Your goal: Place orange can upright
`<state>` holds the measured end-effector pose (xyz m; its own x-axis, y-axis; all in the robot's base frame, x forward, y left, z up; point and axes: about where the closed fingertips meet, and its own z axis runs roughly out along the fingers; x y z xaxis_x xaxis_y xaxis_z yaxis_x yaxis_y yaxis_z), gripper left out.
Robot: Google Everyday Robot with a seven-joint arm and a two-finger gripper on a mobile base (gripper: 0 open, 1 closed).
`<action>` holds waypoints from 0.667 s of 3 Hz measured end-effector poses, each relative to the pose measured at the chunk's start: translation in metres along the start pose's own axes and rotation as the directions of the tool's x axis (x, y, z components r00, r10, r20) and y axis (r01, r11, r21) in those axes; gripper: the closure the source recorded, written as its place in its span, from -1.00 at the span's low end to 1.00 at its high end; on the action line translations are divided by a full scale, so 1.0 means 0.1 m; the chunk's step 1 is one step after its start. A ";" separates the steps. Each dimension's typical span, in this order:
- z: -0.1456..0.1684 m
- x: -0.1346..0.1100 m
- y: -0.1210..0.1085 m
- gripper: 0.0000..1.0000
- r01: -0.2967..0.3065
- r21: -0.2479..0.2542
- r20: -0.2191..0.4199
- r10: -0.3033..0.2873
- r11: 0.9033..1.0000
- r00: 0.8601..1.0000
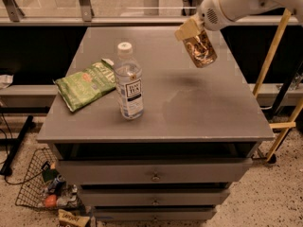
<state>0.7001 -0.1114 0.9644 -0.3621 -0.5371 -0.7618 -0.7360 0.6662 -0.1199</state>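
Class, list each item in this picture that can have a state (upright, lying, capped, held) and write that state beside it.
orange can, held tilted in the air over the far right side of the table
claw, above the table's far right side, shut on the orange can
bottle, standing upright on the table, cap on
chip bag, lying flat left of the bottle

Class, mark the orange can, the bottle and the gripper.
orange can (202,51), camera view, patterned body.
bottle (132,90), camera view, label.
gripper (191,33), camera view, upper right above the table (213,112), where it clamps the can's top end.
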 end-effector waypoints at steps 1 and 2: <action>-0.11 0.13 -0.05 1.00 -0.014 -0.006 0.151 0.015 1.000 0.988; -0.21 0.21 -0.14 1.00 -0.016 0.009 0.323 0.013 1.000 0.946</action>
<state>0.6908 -0.1426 0.9630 -0.1672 -0.3330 -0.9280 -0.7247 0.6797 -0.1133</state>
